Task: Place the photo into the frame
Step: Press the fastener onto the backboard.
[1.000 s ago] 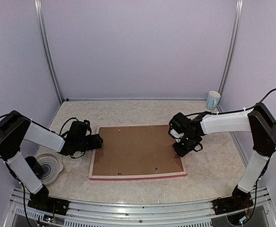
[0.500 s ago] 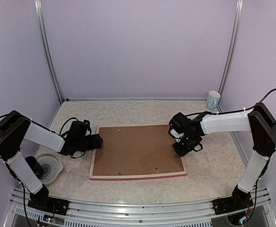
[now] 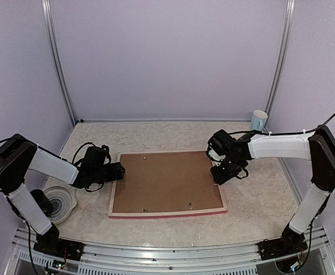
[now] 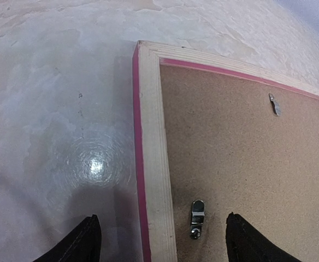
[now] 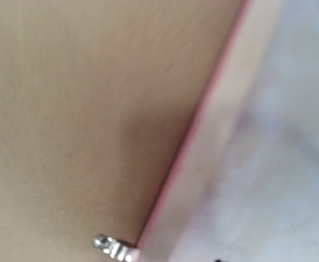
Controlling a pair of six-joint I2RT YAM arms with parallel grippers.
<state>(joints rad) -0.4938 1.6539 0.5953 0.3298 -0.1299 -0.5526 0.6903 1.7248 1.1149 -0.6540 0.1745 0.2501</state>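
One frame (image 3: 167,213), face down on the surface (image 3: 156,137), one backing board (image 3: 164,180) in it. My left claw (image 4: 164,243) gapes wide over its left rail; my right claw (image 3: 220,175) hangs over the right rail, and I cannot tell its gap.

Thin frame (image 3: 167,212), flat and face down on the table (image 3: 173,134), pale wood back up, pink-red outer edge showing
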